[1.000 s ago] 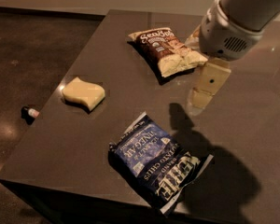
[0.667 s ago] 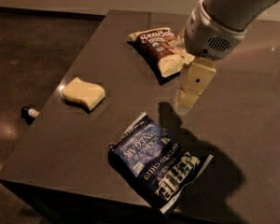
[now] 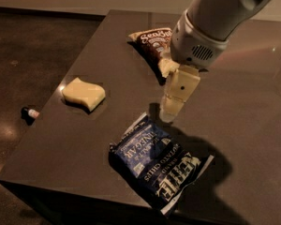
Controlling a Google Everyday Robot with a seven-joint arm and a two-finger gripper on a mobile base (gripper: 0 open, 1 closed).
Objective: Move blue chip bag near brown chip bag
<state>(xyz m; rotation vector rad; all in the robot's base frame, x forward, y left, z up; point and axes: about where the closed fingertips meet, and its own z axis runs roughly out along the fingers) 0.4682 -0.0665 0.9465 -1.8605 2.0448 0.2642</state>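
Cream pincer point(image 3: 168, 112), tilted downward just beside blue chip bag point(image 3: 158, 165), open or closed unclear.

Table point(image 3: 253, 107): two bags point(image 3: 157, 165) point(image 3: 152, 41), sponge point(image 3: 83, 93); claw point(image 3: 171, 111) above.

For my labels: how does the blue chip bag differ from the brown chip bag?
The blue chip bag is navy with white block letters; the brown chip bag is dark brown with white cursive. The blue looks larger. It lies at the front of the table; the brown lies farther back, partly behind the arm. Both lie flat. The claw hangs between them.
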